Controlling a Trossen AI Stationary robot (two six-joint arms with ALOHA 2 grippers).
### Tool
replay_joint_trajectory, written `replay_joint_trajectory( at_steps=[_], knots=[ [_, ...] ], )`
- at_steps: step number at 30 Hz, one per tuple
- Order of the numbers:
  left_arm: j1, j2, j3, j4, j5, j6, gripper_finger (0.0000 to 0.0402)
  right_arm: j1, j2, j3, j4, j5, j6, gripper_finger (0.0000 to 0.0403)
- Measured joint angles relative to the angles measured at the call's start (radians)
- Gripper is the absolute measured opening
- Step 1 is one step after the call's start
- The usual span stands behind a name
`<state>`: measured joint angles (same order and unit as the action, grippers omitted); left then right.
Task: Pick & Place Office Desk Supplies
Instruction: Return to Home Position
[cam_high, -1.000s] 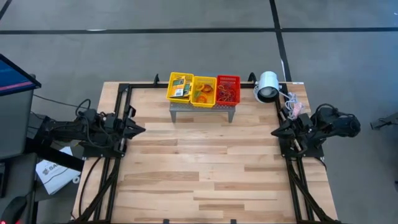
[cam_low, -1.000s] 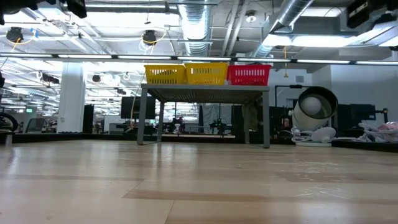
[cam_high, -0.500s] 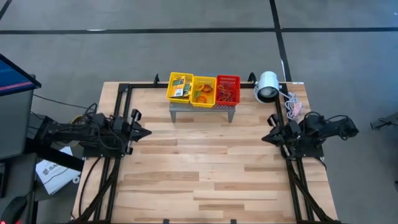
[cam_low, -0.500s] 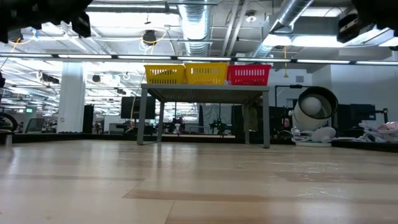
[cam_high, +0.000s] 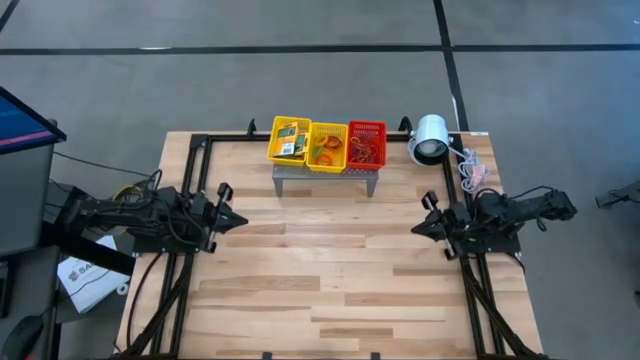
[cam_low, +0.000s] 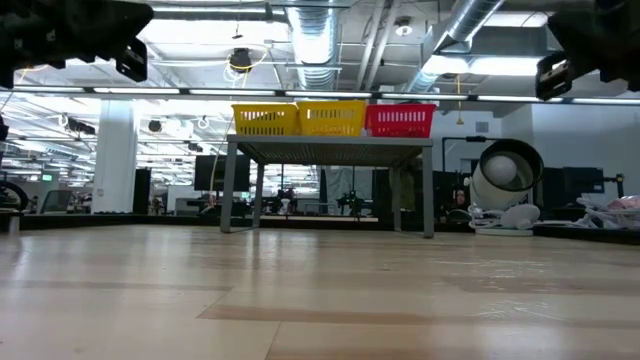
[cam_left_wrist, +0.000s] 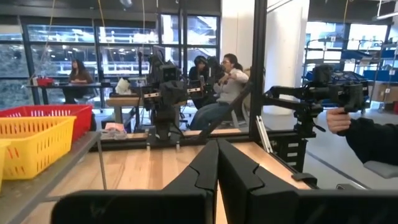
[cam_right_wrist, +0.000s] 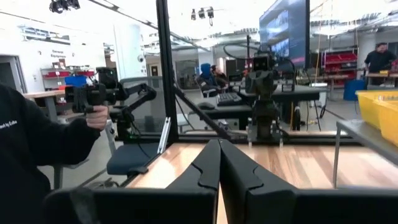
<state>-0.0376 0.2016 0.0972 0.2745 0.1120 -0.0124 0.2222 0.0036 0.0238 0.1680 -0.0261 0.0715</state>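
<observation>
In the high view the left gripper (cam_high: 240, 219) sits just inside the left edge of the wooden table (cam_high: 320, 290) and the right gripper (cam_high: 414, 229) just inside the right edge, tips facing each other across bare planks. At the back edge a grey perforated stand (cam_high: 327, 178) carries three bins side by side: the left yellow bin (cam_high: 289, 120) holds the crayon boxes (cam_high: 291, 140), while the middle yellow bin (cam_high: 327, 125) and the red bin (cam_high: 367, 124) hold the rubber-band loops (cam_high: 326, 150). A white lamp (cam_high: 430, 138) lies near the back right corner. The low view shows the bins in a row on the stand, the lamp to its right, and open boards in front. In the left wrist view the fingers (cam_left_wrist: 208, 168) are clenched on nothing, and a person's hand (cam_left_wrist: 339, 119) grips a camera rig beyond the table's edge. In the right wrist view the fingers (cam_right_wrist: 210, 165) are likewise pressed together, empty, with a dark sleeve (cam_right_wrist: 37, 140) close to the table's edge.
</observation>
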Motion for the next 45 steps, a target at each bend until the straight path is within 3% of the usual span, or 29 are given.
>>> replay_joint_trajectory(
  at_steps=[13,23,28,40,45],
  knots=[
    [0.002,0.000,-0.012,-0.068,-0.016,-0.001,0.0001,-0.001,0.000,-0.012,-0.069,0.000,0.034,0.0000],
    [0.101,0.000,-0.019,-0.163,-0.012,-0.052,0.0001,-0.002,0.002,-0.012,-0.161,0.051,0.072,0.0000],
    [0.127,0.000,-0.087,-0.107,0.039,-0.075,0.0001,-0.002,0.003,-0.011,-0.162,0.052,0.079,0.0000],
    [0.129,-0.009,-0.091,-0.084,0.056,-0.076,0.0001,-0.002,0.003,-0.011,-0.164,0.052,0.087,0.0000],
    [0.129,-0.084,-0.091,-0.073,0.132,-0.075,0.0001,-0.002,0.002,-0.011,-0.164,0.052,0.089,0.0000]
  ],
)
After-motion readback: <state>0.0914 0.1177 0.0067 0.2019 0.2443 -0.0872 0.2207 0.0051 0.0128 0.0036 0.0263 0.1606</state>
